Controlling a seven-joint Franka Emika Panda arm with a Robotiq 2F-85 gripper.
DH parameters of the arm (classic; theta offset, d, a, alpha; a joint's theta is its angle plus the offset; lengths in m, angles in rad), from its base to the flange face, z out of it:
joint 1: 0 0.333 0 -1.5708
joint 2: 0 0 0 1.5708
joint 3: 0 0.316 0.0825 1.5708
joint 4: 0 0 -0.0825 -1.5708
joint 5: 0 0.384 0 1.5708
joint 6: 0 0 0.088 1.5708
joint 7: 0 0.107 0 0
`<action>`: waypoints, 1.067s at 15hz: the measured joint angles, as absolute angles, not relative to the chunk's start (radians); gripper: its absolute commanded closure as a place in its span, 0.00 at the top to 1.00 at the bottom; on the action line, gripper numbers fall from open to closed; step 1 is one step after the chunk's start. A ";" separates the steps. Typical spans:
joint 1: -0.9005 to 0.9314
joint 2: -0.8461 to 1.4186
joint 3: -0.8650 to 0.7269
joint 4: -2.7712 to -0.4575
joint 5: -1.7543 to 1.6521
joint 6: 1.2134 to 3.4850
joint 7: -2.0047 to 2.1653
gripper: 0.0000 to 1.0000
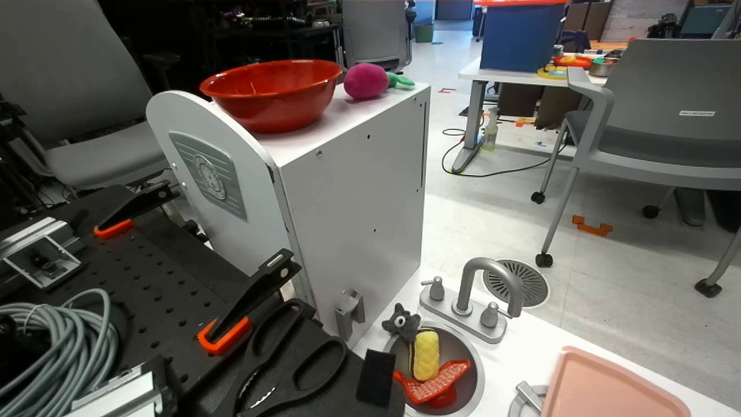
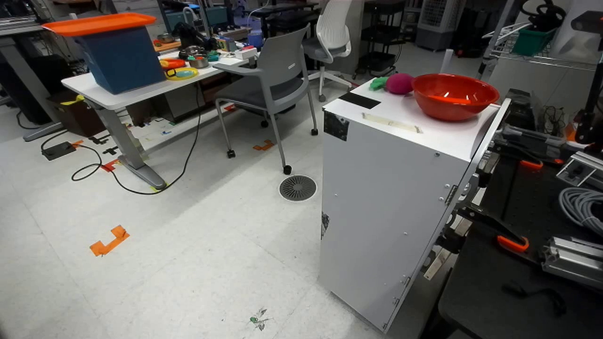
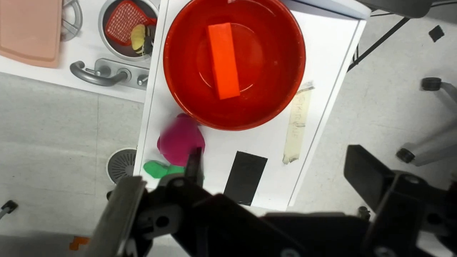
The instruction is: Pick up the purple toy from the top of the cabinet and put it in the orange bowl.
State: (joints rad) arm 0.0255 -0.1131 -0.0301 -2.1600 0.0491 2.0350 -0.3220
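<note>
Cabinet point(image 1: 353, 197): top is below the fingers point(image 3: 367, 175), right one showing past its edge in wrist view. Orange bowl point(image 3: 267, 64): on that top, ahead of the fingers. Gripper point(image 3: 275, 164): fingers wide apart, holding nothing; absent from both exterior views, so I'd guess well above. Purple toy point(image 3: 178, 139): on the cabinet top, mostly outside the left finger in wrist view; that tip overlaps its edge there. Long axis runs from the bowl side back toward the gripper, roughly across the closing line. Probably needs a leftward shift, then down. Looks: smooth magenta bulb, tapering toward the bowl, green at the end away from the bowl.
</note>
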 measured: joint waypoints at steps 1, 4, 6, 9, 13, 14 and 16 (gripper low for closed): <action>0.026 -0.119 -0.030 -2.165 0.049 2.035 -0.317 1.00; 0.026 -0.144 -0.030 -2.192 0.049 2.035 -0.312 1.00; 0.028 -0.156 -0.030 -2.209 0.056 2.035 -0.314 1.00; 0.037 -0.159 -0.025 -2.228 0.073 2.035 -0.325 1.00; 0.042 -0.158 -0.022 -2.253 0.091 2.035 -0.334 1.00; 0.041 -0.159 -0.023 -2.259 0.092 2.035 -0.333 1.00; 0.035 -0.162 -0.030 -2.273 0.094 2.035 -0.332 1.00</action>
State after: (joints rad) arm 0.0348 -0.1622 -0.0295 -2.2734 0.0938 2.0352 -0.3322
